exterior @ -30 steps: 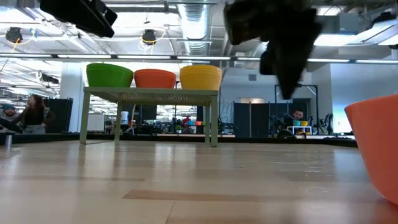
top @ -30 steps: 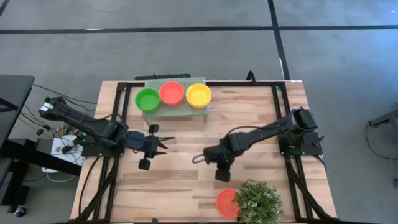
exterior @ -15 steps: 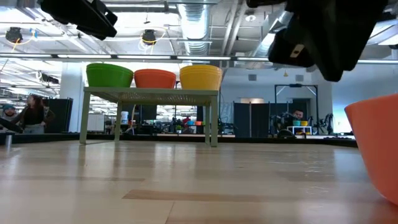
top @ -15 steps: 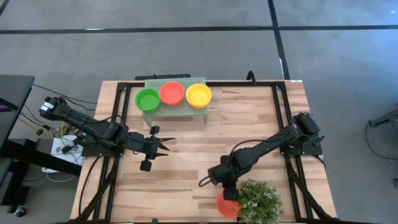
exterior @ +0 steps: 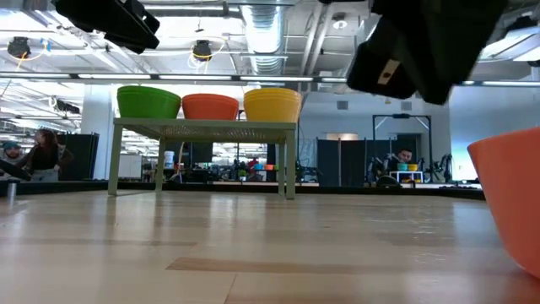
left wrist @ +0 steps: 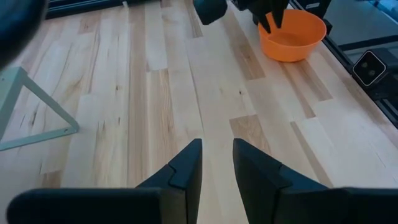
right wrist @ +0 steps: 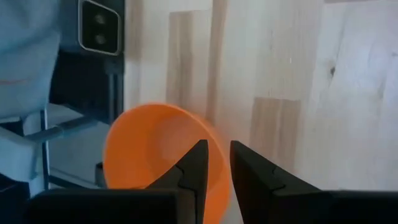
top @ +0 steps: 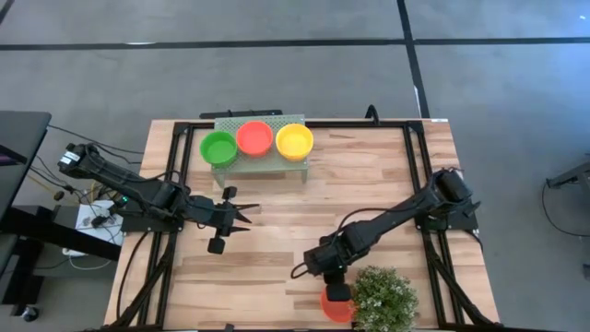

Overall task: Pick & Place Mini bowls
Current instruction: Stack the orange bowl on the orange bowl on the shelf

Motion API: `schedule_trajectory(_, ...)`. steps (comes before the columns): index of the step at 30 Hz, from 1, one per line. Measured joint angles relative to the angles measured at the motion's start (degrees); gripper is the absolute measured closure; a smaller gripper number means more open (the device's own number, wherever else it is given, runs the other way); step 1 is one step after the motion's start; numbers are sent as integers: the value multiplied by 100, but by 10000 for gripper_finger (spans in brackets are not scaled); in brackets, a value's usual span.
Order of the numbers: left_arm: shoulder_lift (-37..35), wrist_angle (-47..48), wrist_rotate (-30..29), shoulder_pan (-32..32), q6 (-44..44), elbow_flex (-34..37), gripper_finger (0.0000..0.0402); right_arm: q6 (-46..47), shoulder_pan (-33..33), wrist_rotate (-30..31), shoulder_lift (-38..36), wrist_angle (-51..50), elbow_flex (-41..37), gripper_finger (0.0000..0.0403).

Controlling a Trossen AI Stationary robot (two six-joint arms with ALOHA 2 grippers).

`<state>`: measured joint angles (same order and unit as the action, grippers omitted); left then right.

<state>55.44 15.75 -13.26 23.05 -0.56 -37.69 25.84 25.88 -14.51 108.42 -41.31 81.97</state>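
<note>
Wooden table (top: 277,221) carries a stand (top: 260,159) already holding green (top: 218,147), red (top: 254,137) and yellow (top: 294,141) bowls, while one orange bowl (top: 332,304) remains unpicked just beneath the right claw (right wrist: 214,163), fingers slightly apart above its rim; left claw (top: 247,214), slightly apart, waits well away.

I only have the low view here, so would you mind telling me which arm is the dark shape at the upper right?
Observer: That is the right arm; from above its right pincer is at the orange-red bowl near the table's front edge.
Operator: Is anything beside that bowl?
Observer: Yes, a bushy green plant touches its side.
Operator: And the left pincer?
Observer: The left pincer waits over bare wood left of centre, fingers nearly closed, holding nothing.
</note>
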Motion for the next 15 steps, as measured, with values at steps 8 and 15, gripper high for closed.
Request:
schedule_trajectory(8,9,-86,2,0,0,0,310,7,-96,-957,516,152,10,340)
schedule_trajectory(15,9,-131,-4,0,0,-2,310,-357,-93,-429,475,-2,12,340)
